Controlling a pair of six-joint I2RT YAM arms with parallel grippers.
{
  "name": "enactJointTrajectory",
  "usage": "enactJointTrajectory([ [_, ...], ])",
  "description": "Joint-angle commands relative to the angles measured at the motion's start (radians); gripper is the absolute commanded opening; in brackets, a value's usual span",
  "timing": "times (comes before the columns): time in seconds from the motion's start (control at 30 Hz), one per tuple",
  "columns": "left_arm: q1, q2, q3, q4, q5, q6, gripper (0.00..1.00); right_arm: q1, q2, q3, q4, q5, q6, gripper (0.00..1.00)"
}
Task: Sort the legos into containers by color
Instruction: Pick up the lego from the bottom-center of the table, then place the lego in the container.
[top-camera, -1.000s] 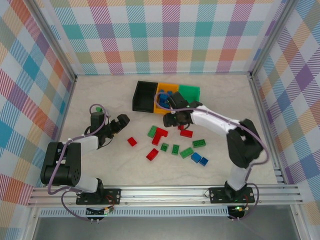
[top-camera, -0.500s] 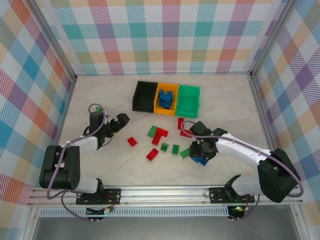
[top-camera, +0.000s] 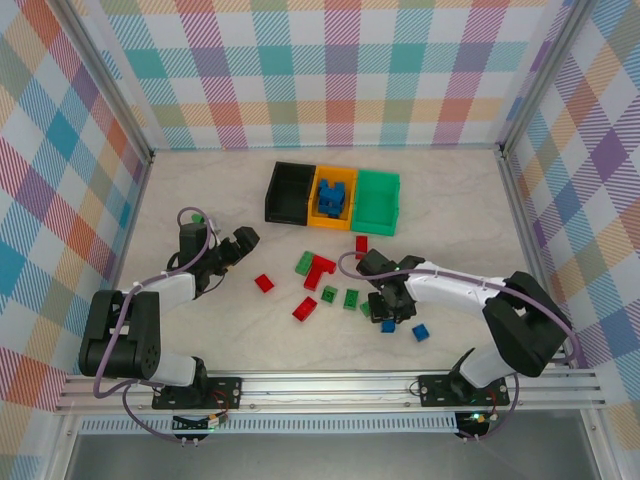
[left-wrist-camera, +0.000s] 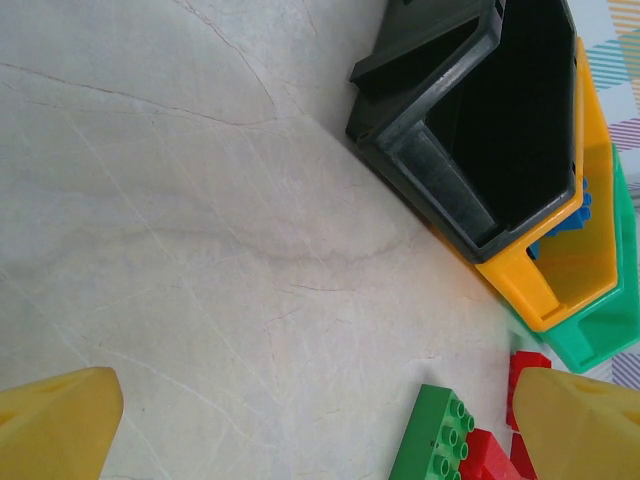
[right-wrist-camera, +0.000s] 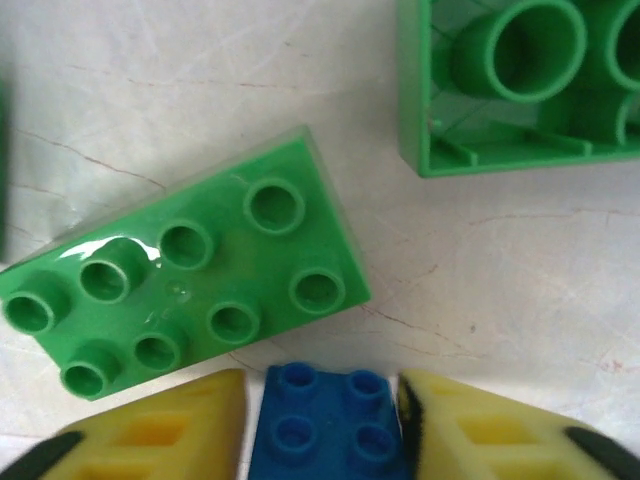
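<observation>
My right gripper (top-camera: 388, 316) is low over the table at centre right, its yellow fingers (right-wrist-camera: 150, 432) closing around a small blue lego (right-wrist-camera: 330, 425) that rests on the table. A green lego (right-wrist-camera: 180, 300) lies studs-up just beyond it, and another green one (right-wrist-camera: 520, 80) lies upside down. My left gripper (top-camera: 232, 252) hovers open at the left, holding nothing. The containers stand in a row at the back: black (top-camera: 272, 195), orange (top-camera: 328, 222) with blue legos inside, and green (top-camera: 380, 195). Loose red (top-camera: 321, 268) and green legos (top-camera: 304, 263) lie mid-table.
A second loose blue lego (top-camera: 421, 332) lies right of my right gripper. In the left wrist view the black bin (left-wrist-camera: 490, 120) sits ahead to the right, with a green lego (left-wrist-camera: 435, 440) and a red one (left-wrist-camera: 490, 455) near the right finger (left-wrist-camera: 575, 425). Metal frame rails border the table.
My right arm swung from the bins down to the blue legos at centre right and is closing around one. The other blue lego shifted right. The left arm stayed still.
</observation>
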Motion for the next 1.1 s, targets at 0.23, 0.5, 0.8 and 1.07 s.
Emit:
enactJointTrajectory([
  [0.23, 0.010, -0.014, -0.002, 0.016, 0.021, -0.003, 1.00, 0.018, -0.115, 0.008, -0.075, -0.019, 0.028, 0.31],
  [0.5, 0.011, 0.001, -0.005, 0.028, 0.015, -0.001, 1.00, -0.027, -0.129, 0.160, -0.021, 0.013, -0.036, 0.34],
  [0.8, 0.011, 0.011, -0.007, 0.033, 0.010, 0.002, 1.00, -0.187, 0.219, 0.569, 0.177, -0.094, -0.186, 0.34],
  [1.07, 0.011, 0.013, 0.004, 0.020, 0.010, 0.012, 1.00, -0.278, 0.583, 1.103, 0.052, -0.134, -0.265, 0.40],
])
